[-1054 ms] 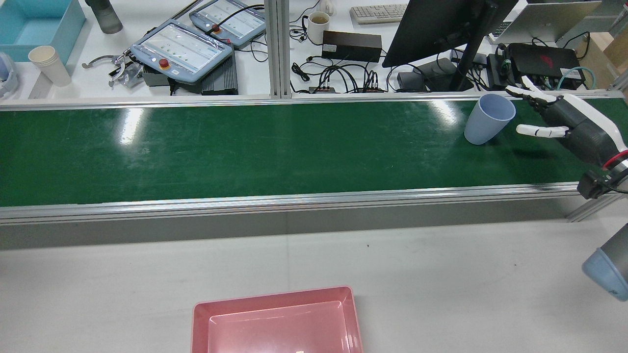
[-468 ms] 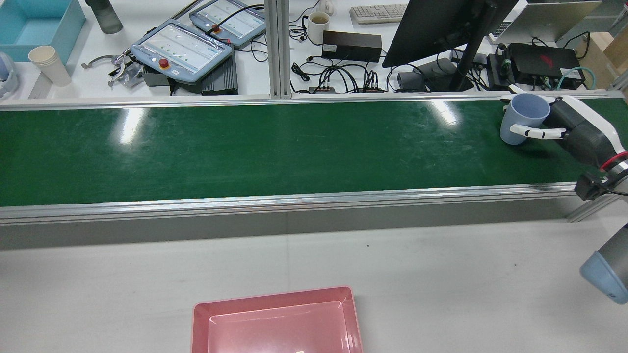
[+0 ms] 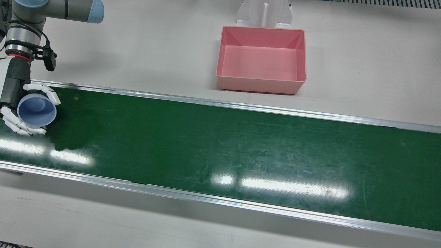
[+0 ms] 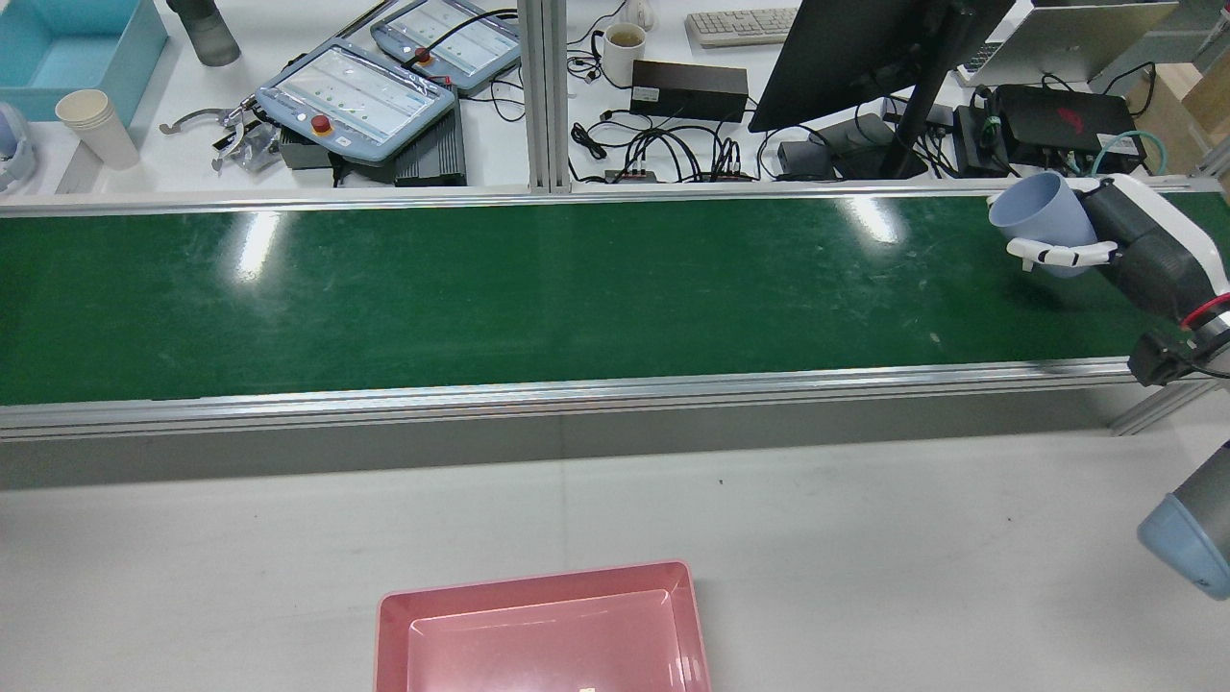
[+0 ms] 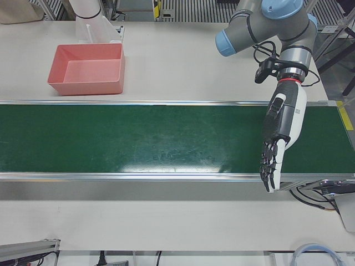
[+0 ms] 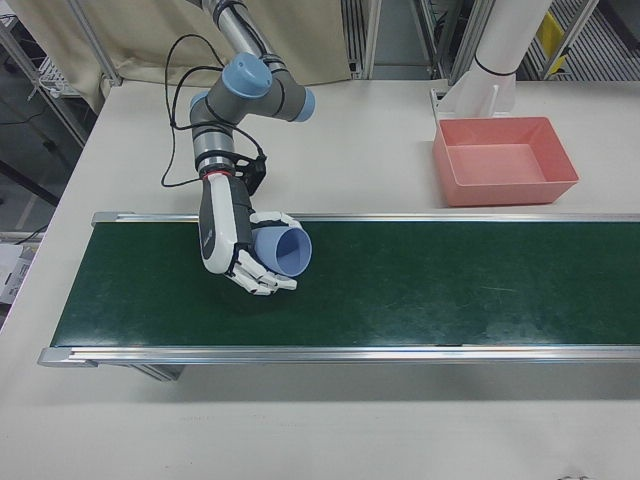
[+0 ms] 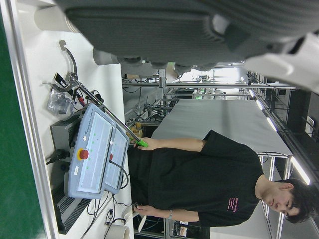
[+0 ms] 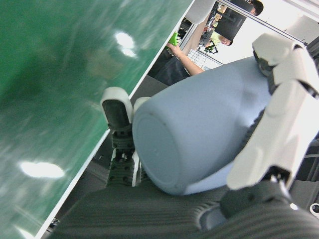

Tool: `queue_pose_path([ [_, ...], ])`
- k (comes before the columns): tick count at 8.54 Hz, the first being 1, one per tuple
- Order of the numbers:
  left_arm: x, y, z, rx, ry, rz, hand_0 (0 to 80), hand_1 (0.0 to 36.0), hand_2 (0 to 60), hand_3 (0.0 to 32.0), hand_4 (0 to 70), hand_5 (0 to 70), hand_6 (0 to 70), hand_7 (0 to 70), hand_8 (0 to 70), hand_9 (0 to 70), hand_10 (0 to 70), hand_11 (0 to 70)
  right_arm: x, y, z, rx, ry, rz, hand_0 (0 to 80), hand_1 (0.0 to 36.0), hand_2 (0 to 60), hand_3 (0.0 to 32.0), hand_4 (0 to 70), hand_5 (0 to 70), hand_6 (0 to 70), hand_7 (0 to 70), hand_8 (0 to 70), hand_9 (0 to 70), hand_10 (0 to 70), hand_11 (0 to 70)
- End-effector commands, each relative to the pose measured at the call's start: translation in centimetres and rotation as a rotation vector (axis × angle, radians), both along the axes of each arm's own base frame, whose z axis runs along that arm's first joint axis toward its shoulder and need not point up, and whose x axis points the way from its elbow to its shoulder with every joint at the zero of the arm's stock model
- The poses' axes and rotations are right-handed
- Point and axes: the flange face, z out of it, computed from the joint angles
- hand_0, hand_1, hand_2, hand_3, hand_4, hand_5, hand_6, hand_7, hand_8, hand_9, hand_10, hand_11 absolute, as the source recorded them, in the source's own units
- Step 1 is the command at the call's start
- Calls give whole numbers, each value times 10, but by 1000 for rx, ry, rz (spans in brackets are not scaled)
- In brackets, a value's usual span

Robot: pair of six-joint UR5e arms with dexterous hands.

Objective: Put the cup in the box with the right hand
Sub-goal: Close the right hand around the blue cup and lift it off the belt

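Over the green belt [image 6: 420,290], right hand [image 6: 252,262] grips tilted cup [image 6: 282,250]

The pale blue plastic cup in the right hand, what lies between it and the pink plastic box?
Front view: only bare green conveyor belt, its metal rail and grey tabletop.

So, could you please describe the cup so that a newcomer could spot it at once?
Find the long green conveyor belt and follow it to the end by the right hand. The cup sits in its white fingers, tipped sideways: the only pale blue item over the belt.
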Motion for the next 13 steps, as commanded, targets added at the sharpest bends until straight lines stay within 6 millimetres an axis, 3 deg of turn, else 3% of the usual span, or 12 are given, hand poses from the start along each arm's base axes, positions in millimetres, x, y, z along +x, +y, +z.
queue_pose_path([
  [1,0,0,0,0,0,0,0,0,0,0,0,0,0,0,0,0,0,0,12,13,-76,95,-44,11,455,338,600,0,410,170,400,700,700,700,558,700],
  [2,0,1,1,-1,0,0,0,0,0,0,0,0,0,0,0,0,0,0,15,17,-99,118,-55,13,456,329,600,0,369,164,381,700,697,700,524,700],
  [4,0,0,0,0,0,0,0,0,0,0,0,0,0,0,0,0,0,0,5,24,-133,183,-80,-11,461,318,600,0,362,156,362,700,662,700,483,687],
  [5,0,0,0,0,0,0,0,0,0,0,0,0,0,0,0,0,0,0,-22,41,-164,243,-97,-75,456,317,600,0,375,152,354,700,654,700,469,667],
  [7,0,0,0,0,0,0,0,0,0,0,0,0,0,0,0,0,0,0,-78,93,-221,303,-87,-153,448,313,600,0,375,144,338,700,632,700,435,617],
  [8,0,0,0,0,0,0,0,0,0,0,0,0,0,0,0,0,0,0,-116,120,-244,326,-117,-189,445,310,600,0,358,141,327,700,617,700,424,602],
  [9,0,0,0,0,0,0,0,0,0,0,0,0,0,0,0,0,0,0,-158,135,-282,397,-132,-226,450,309,600,0,365,137,320,700,595,700,412,585],
  [10,0,0,0,-1,0,0,0,0,0,0,0,0,0,0,0,0,0,0,-196,157,-298,408,-123,-275,456,305,600,0,376,135,318,700,587,700,402,569],
  [11,0,0,-1,0,0,0,0,0,0,0,0,0,0,0,0,0,0,0,-228,183,-308,402,-131,-301,450,295,600,0,331,133,309,700,576,700,393,558],
  [12,1,0,-1,0,0,2,0,0,0,0,0,0,0,0,0,0,0,0,-257,210,-311,393,-132,-341,444,285,600,0,294,131,298,700,563,700,385,548],
  [13,0,0,0,0,0,0,0,0,0,0,0,0,0,0,0,0,0,0,-273,226,-317,392,-131,-355,443,278,600,0,274,130,292,700,559,700,384,547],
])
